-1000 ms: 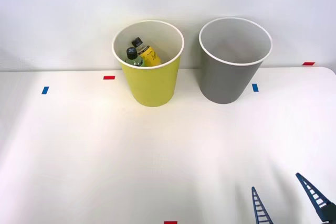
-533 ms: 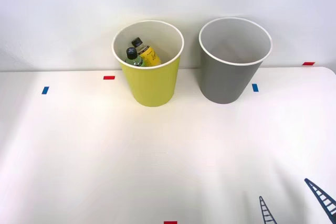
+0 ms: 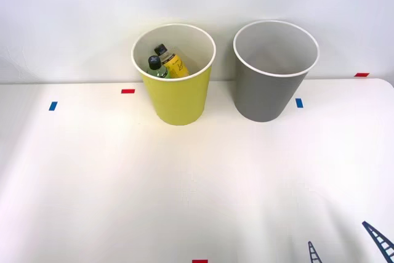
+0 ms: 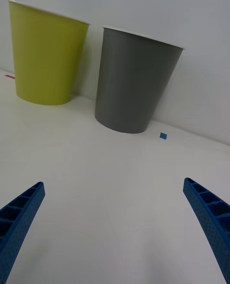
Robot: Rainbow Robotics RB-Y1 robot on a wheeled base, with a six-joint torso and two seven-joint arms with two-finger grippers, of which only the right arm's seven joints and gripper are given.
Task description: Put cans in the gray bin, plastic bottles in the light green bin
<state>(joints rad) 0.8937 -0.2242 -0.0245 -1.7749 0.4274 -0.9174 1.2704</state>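
Note:
The light green bin (image 3: 177, 97) stands at the back of the white table, left of the gray bin (image 3: 268, 90). Inside the light green bin lie two plastic bottles with black caps: a yellow one (image 3: 173, 63) and a green one (image 3: 157, 68). I see no cans; the gray bin's bottom is hidden from the front view. My right gripper (image 3: 348, 246) sits at the table's near right corner, open and empty, its blue fingertips (image 3: 377, 236) far apart. In the right wrist view both bins, light green (image 4: 47, 56) and gray (image 4: 134, 82), stand ahead of the open gripper (image 4: 115, 226).
Small tape marks dot the white table (image 3: 184, 177): blue ones (image 3: 53, 106) (image 3: 299, 103) and red ones (image 3: 127, 91) (image 3: 362, 74) (image 3: 199, 261). A plain white wall rises right behind the bins.
My right gripper has drawn back toward the near right corner, so less of its fingers shows at the front view's lower edge. The bins and bottles have not moved.

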